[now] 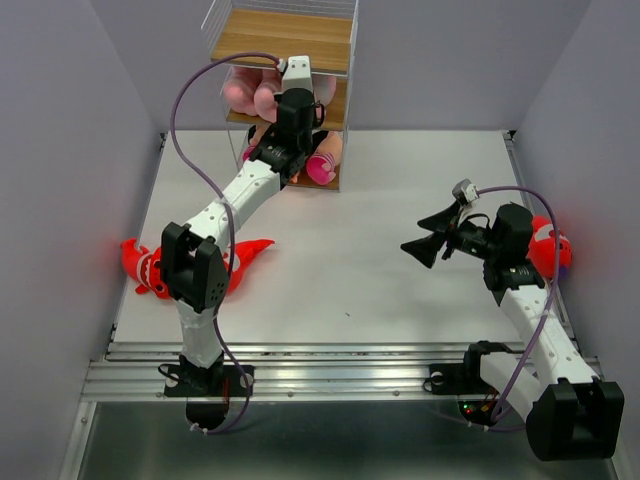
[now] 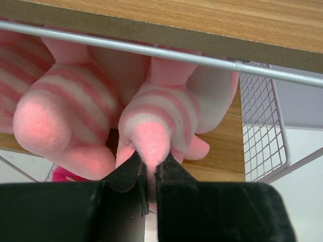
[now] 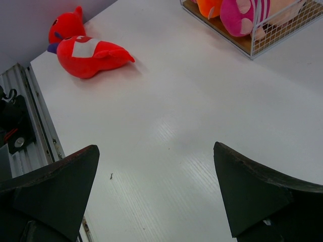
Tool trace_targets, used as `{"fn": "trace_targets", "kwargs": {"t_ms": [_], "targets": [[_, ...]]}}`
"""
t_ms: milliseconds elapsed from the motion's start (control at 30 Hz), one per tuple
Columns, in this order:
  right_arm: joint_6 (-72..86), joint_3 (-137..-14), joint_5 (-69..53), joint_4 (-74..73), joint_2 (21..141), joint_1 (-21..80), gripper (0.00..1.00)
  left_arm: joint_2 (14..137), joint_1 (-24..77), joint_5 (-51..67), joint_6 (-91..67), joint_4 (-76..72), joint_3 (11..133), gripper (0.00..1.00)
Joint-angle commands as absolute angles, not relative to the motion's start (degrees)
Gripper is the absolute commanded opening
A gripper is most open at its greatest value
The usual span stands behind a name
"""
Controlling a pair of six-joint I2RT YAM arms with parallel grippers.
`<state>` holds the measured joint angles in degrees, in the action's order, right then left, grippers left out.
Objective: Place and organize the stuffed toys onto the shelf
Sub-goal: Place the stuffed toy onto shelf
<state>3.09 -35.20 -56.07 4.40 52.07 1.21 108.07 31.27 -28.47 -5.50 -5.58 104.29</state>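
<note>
Left pincer (image 2: 151,164) nearly closed, pinching the leg of a pink striped toy (image 2: 161,118) on the shelf (image 1: 290,40), middle tier. Right pincer (image 3: 156,148) spread wide, empty. Red sharks (image 3: 91,55) on the white desk (image 1: 380,200): two at left, third shark (image 1: 550,245) by the right arm. Grey walls.

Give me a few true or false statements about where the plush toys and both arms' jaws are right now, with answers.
1. The left jaws pinch a pink striped toy at the shelf. True.
2. A red shark lies on the table beside the left arm. True.
3. The right jaws grip a shark. False: they stand wide open, empty.
4. The table's right side holds no toy. False: a second red shark lies beside the right arm.
</note>
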Motion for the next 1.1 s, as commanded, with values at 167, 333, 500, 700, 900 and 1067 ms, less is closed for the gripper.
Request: {"fn": "trace_targets", "kwargs": {"t_ms": [167,333,500,700,900,1067], "targets": [[1.7,-38.3,-55.7,5.0,51.5,1.5,1.0,108.9,30.5,-30.3,-7.1,-10.9,107.8,0.0],[1.4,-38.4,-55.6,4.9,51.8,1.5,1.0,109.3,30.2,-31.6,-7.5,-10.8,108.0,0.0],[1.1,-38.4,-55.5,4.7,51.9,1.5,1.0,109.2,30.1,-31.3,-7.0,-10.4,107.8,0.0],[1.0,-38.5,-55.3,4.7,52.1,1.5,1.0,107.5,30.0,-30.4,-7.1,-9.9,106.2,0.42],[0.8,-38.6,-55.1,4.4,52.4,1.5,1.0,104.9,30.0,-28.5,-7.2,-10.5,104.0,0.65],[0.7,-38.5,-54.8,4.4,52.6,1.5,1.0,102.6,30.0,-27.3,-7.1,-10.3,103.1,0.76]]}}
